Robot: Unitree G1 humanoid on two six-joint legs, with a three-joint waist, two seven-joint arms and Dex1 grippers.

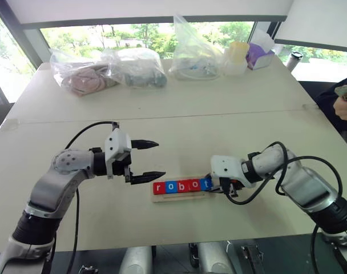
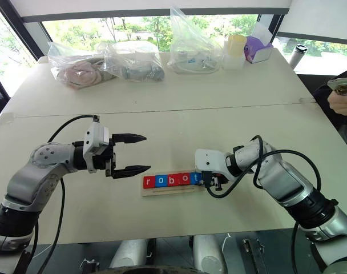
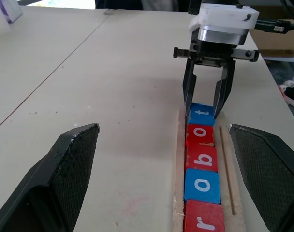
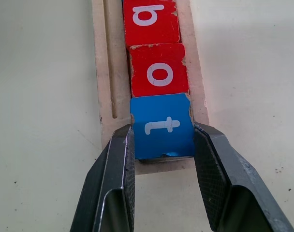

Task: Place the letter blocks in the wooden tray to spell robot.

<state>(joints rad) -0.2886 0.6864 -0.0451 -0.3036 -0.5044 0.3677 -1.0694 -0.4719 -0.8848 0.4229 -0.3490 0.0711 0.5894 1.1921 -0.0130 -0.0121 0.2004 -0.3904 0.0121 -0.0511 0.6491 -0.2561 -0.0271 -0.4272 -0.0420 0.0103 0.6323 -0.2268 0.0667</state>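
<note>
right tool (image 4: 162, 166) clamped on blue t block (image 4: 162, 126), at the right end of wooden tray (image 2: 156, 191) near table's front edge. r, o, b, o already in line; tray's long axis runs left-right, t touching red o (image 4: 159, 70). left tool (image 2: 129, 154) wide open, empty, hovering just left of tray. can't tell if t fully seated; tray's end hidden under tool.

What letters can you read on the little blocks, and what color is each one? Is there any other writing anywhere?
"r" on the red block, first in the wooden tray.
"o" on the blue block.
"b" on the red block.
"o" on the red block.
"t" on the blue block, between the fingers of the right pincer.
Together they read "robot".
No other writing can be read; the bags and containers at the far side of the table are too small to tell.
</note>
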